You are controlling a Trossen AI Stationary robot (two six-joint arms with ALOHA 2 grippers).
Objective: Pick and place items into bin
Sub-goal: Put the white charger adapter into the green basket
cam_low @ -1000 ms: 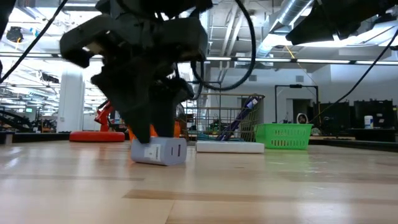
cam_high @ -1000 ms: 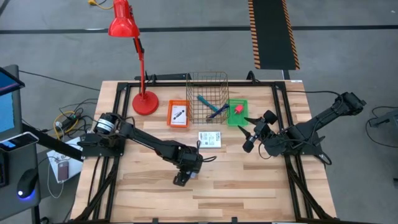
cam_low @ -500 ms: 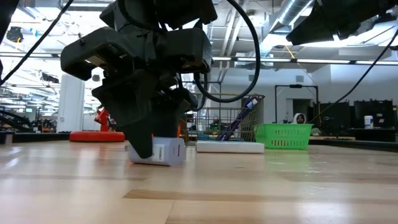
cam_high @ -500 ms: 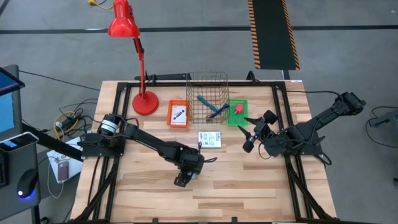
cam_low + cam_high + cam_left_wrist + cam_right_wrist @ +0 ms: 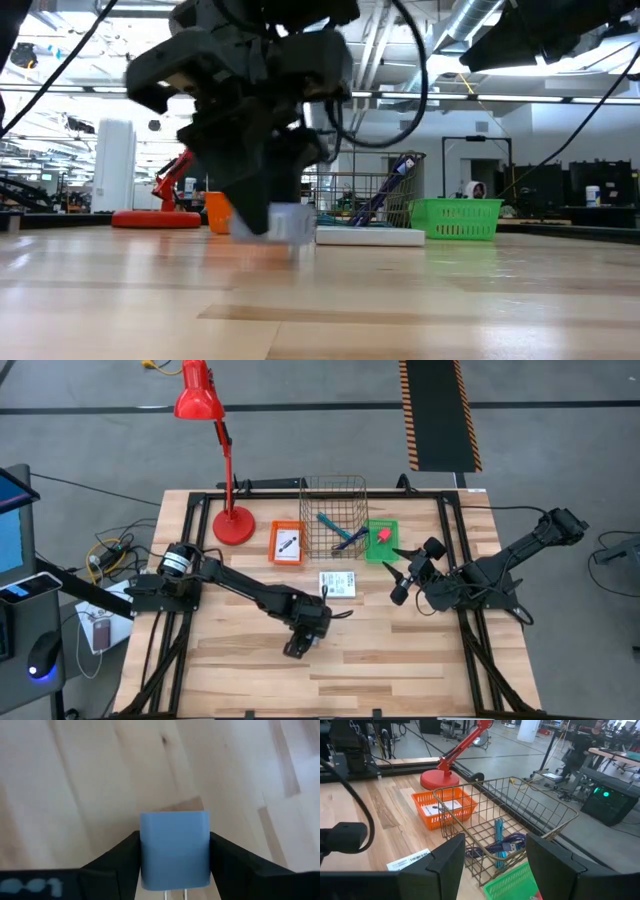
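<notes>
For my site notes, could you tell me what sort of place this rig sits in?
Probably an industrial lab or workshop hall: exposed ceiling ducts, hazard-striped floor marking, and more benches with equipment beyond the wooden table.

Four cameras: one overhead, one at table height, one on each wrist.

The high view looks straight down on the whole wooden table [image 5: 400, 650], far enough off to take in the floor around it. The low view sits at the table's surface, facing level across it into the room, very close to the left gripper [image 5: 265, 215], which fills its upper left. The left wrist view looks down at close range past its own fingers [image 5: 235, 865] onto bare wood. The right wrist view faces across the table toward the wire basket [image 5: 505, 820], red lamp [image 5: 455, 760] and orange bin [image 5: 442, 807], which the high view and low view share.
</notes>
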